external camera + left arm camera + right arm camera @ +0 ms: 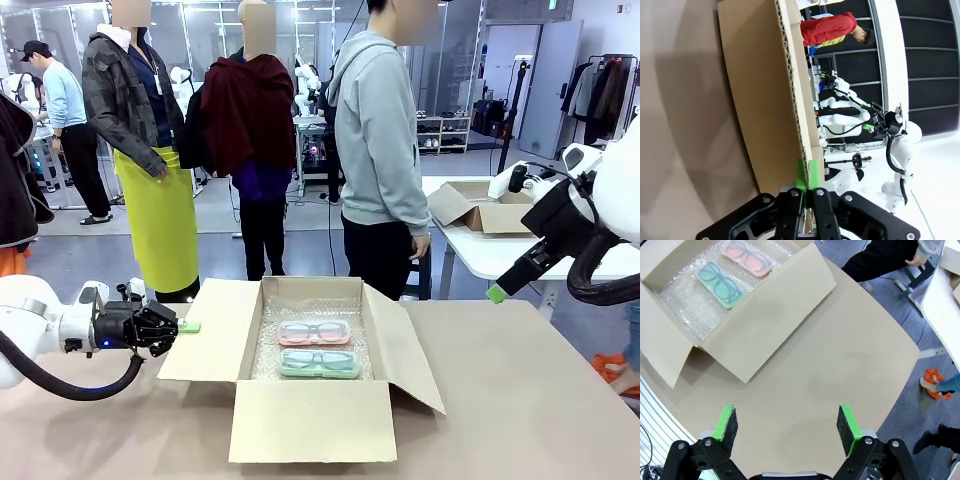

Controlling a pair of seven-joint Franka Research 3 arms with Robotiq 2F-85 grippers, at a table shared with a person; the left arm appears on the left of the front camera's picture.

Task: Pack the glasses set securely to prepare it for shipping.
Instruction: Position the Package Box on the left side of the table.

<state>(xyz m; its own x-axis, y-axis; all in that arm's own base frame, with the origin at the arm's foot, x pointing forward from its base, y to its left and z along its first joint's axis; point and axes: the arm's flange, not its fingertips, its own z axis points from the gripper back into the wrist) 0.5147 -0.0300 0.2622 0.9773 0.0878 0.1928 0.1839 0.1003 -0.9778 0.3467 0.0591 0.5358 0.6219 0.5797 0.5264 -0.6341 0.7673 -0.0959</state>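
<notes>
Risk: the left claw (178,328) pinches only the outer edge of the left flap (205,330); I judge a thin grip like this could slip off as the flap folds, or crease the cardboard.
Second risk: if the flap swings over fast, it could drag the box (308,420) across the desk (520,400) and jostle the cases.
Left claw: clenched on the flap edge, green pads (801,175) pressed together with the corrugated edge between them in the left wrist view.
Right claw: released, jaws wide apart, held high above the desk at the right, holding nothing (786,424).
Pink case (314,332): flat on bubble wrap (268,345) inside the open box, on the far side.
Green case (319,363): just beside the pink one, nearer the robot, parallel to it.
Cases to left claw: well apart, across the flap's width to its right.
Cases to right claw: well apart, below and left of it.
Flaps: all four open.
</notes>
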